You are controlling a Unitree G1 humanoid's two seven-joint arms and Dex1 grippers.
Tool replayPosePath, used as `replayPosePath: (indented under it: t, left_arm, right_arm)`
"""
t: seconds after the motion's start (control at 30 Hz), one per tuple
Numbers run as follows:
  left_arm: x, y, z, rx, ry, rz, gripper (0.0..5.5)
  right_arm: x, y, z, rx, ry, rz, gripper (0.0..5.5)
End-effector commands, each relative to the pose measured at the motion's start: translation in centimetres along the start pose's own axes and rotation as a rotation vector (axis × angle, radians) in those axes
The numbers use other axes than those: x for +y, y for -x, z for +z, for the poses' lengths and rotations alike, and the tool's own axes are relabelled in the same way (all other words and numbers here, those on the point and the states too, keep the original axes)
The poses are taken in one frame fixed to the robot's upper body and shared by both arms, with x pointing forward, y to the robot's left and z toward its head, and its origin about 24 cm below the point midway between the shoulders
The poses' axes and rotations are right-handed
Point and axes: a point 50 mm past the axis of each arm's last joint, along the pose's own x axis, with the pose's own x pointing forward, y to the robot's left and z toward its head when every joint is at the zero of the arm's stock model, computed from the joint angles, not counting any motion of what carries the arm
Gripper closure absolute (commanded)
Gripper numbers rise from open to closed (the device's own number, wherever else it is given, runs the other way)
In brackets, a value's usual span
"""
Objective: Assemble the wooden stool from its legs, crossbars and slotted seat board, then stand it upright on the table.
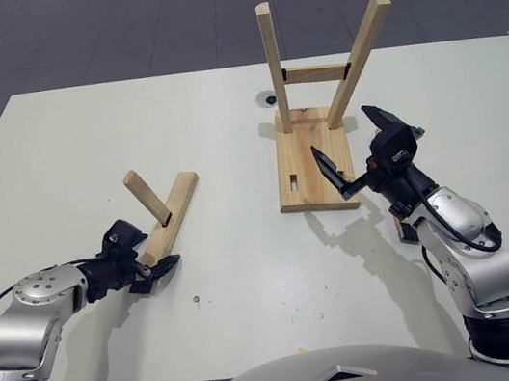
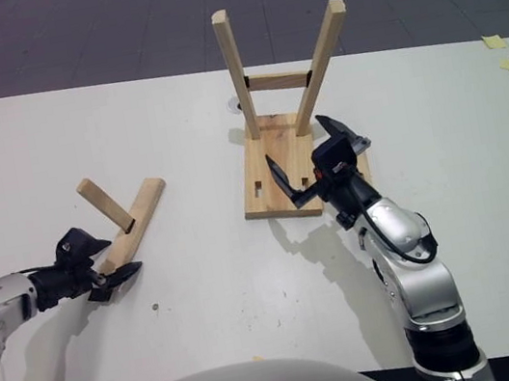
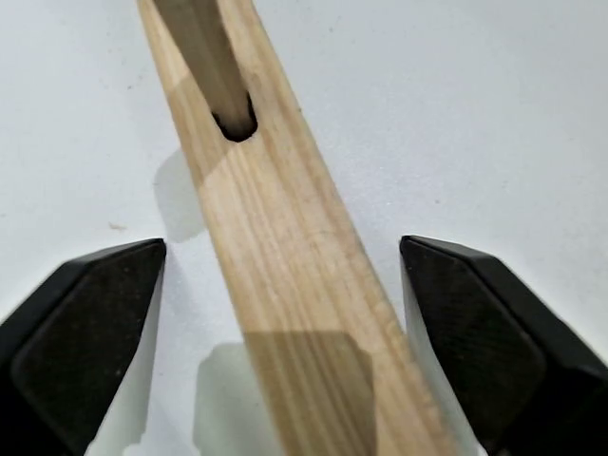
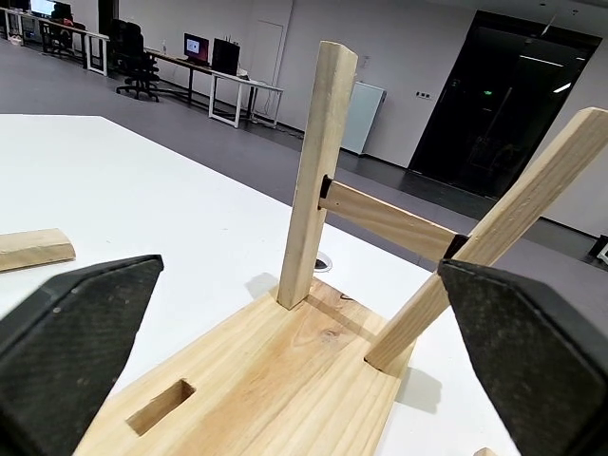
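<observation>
On the white table, the pale slotted wooden seat board lies flat bearing two upright legs joined by a crossbar, right gripper spread wide over its near end, left gripper parted astride a loose leg.

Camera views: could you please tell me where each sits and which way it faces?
Left eye view: on the head, facing down over the table; both arms show.
Right eye view: beside it, same scene.
Left wrist view: looks down at the loose leg inside the open left gripper.
Right wrist view: faces the seat board past the open right gripper.
</observation>
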Motion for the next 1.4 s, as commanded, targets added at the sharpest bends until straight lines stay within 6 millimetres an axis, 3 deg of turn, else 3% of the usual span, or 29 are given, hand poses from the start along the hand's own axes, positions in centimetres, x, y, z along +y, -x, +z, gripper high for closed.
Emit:
replayPosePath:
  t: [0.03, 0.4, 0.57, 0.6, 0.67, 0.73, 0.77, 0.9, 1.0, 1.17, 1.3, 1.4]
  left_arm:
    - [1.4, 0.3, -0.8, 0.126, -0.067, 0.02, 1.64]
    - [2.6, 0.3, -0.8, 0.223, -0.208, -0.099, 3.36]
    - [2.9, -0.3, 0.9, 0.128, -0.241, -0.052, 3.39]
    - [3.3, -0.5, 2.1, 0.058, -0.259, 0.006, 3.39]
    - [4.0, -1.0, 6.8, -0.227, -0.284, 0.168, 3.39]
    - [3.3, -0.8, 12.7, -0.547, -0.328, 0.255, 3.39]
    - [2.6, -0.7, 14.6, -0.643, -0.361, 0.26, 3.4]
    - [-0.6, -0.4, 18.0, -0.805, -0.514, 0.144, 3.4]
    - [-2.7, -0.7, 18.4, -0.819, -0.65, 0.037, 3.4]
    - [-4.0, -1.5, 17.6, -0.803, -0.68, -0.039, 3.4]
    - [-4.7, -1.6, 17.3, -0.803, -0.664, -0.092, 3.4]
    - [-5.1, -1.6, 17.2, -0.796, -0.662, -0.144, 3.4]
  right_arm:
    - [0.6, 0.0, 0.0, -0.003, -0.009, -0.019, 0.1]
    - [1.2, -0.1, -0.2, -0.007, -0.027, -0.076, 0.1]
    - [1.5, -0.3, -0.3, -0.013, -0.036, -0.092, 0.1]
    - [1.4, -0.5, -0.3, -0.021, -0.053, -0.097, 0.1]
    - [1.3, -1.4, 0.3, -0.066, -0.15, -0.107, 0.1]
    - [1.4, -2.7, 1.6, -0.146, -0.368, -0.089, 0.1]
    - [1.6, -3.3, 2.3, -0.184, -0.482, -0.061, 0.1]
    - [1.8, -4.9, 4.9, -0.294, -0.86, 0.086, 0.1]
    - [1.0, -5.4, 6.1, -0.332, -0.993, 0.137, 0.1]
    - [-0.3, -5.0, 8.5, -0.421, -1.063, 0.218, 0.1]
    - [-0.6, -5.0, 8.7, -0.411, -1.059, 0.229, 0.1]
    - [-0.6, -5.2, 8.7, -0.407, -1.084, 0.229, 0.57]
